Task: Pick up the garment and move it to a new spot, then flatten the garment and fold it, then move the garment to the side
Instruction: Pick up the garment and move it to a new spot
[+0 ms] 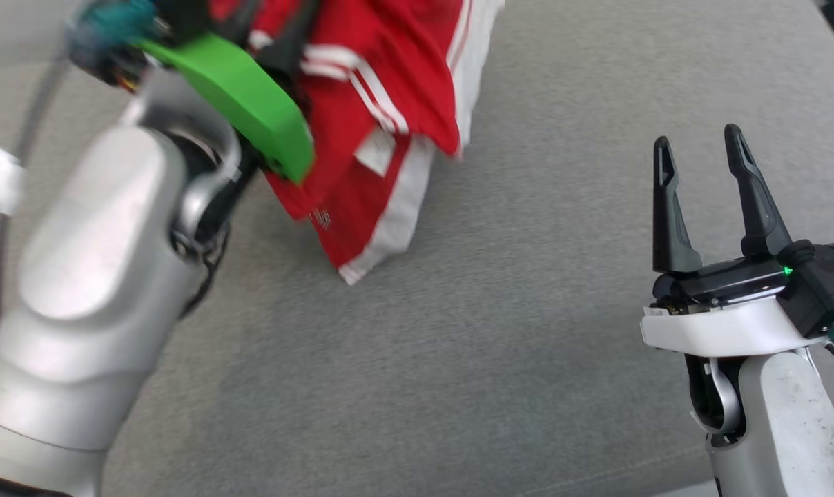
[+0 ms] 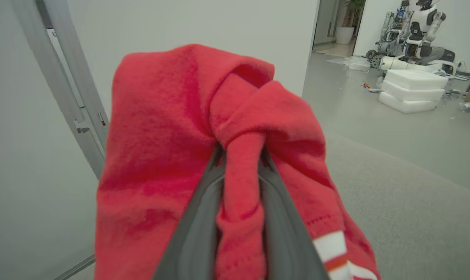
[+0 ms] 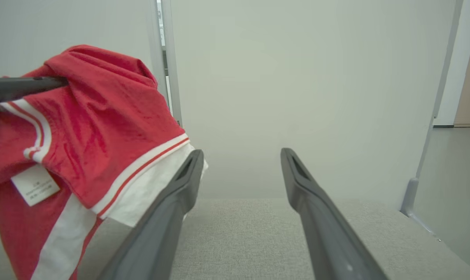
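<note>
Where the grey bench meets a pale wall, we see the left end effector pinching the red garment over the bench; the right end effector stands spread.

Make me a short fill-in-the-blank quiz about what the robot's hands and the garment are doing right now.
The left hand is shut on a ____ garment. The right hand is ____ and holds nothing. The garment's sewn-in label is ____.
Missing words: red, open, white.
</note>
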Robot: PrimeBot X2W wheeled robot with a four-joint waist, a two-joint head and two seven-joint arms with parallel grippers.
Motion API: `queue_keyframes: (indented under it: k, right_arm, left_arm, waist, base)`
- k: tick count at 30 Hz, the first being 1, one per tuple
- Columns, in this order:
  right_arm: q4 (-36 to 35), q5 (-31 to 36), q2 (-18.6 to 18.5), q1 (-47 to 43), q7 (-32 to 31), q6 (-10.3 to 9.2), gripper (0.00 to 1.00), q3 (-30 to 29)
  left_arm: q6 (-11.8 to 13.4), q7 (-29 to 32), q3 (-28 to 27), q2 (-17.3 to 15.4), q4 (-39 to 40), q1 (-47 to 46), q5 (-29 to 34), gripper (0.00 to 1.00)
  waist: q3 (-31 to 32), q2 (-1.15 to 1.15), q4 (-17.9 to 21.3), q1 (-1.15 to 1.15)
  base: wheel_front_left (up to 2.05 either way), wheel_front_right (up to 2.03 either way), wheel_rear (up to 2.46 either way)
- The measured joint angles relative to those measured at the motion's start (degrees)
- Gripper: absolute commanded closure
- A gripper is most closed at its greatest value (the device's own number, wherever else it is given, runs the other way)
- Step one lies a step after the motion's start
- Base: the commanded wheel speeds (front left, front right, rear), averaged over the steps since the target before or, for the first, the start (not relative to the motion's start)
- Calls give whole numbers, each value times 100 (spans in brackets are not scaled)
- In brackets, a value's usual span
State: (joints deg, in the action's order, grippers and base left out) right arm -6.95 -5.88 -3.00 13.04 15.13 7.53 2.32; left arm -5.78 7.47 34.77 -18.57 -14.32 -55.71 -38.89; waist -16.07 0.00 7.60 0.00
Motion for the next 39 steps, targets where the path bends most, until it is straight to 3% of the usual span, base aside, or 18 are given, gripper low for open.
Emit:
queue_keyframes:
  k: [6,13,15,16,23,34,39]
  right_arm:
    - [-26,-197,2,20,0,0,0,18]
    - [19,-286,5,139,0,0,0,214]
    - [42,-296,9,140,0,0,0,280]
    - [60,-293,9,138,0,0,0,315]
    - [135,-255,13,21,0,0,0,480]
    - [293,-48,18,-419,0,0,0,448]
    - [336,-2,16,-639,0,0,0,405]
  left_arm:
    - [-86,-445,873,352,-720,580,387,100]
    - [-147,-1270,1483,823,-1918,798,459,100]
    - [-151,-1508,1564,1004,-2104,796,386,58]
    - [-153,-1610,1655,1080,-2176,793,376,0]
    - [-159,-2206,1391,1226,-2238,811,234,0]
    - [434,-2261,-761,1031,3,3216,936,0]
    - [401,-2260,-1713,1255,1068,4349,1534,0]
  waist:
    - [-154,0,559,0]
    - [-475,0,838,0]
    - [-510,0,867,0]
    - [-505,0,864,0]
    - [-308,0,723,0]
    - [326,0,-80,0]
    - [669,0,-376,0]
  base:
    - [0,0,0]
    - [0,0,0]
    - [0,0,0]
    - [0,0,0]
    - [0,0,0]
    - [0,0,0]
    - [0,0,0]
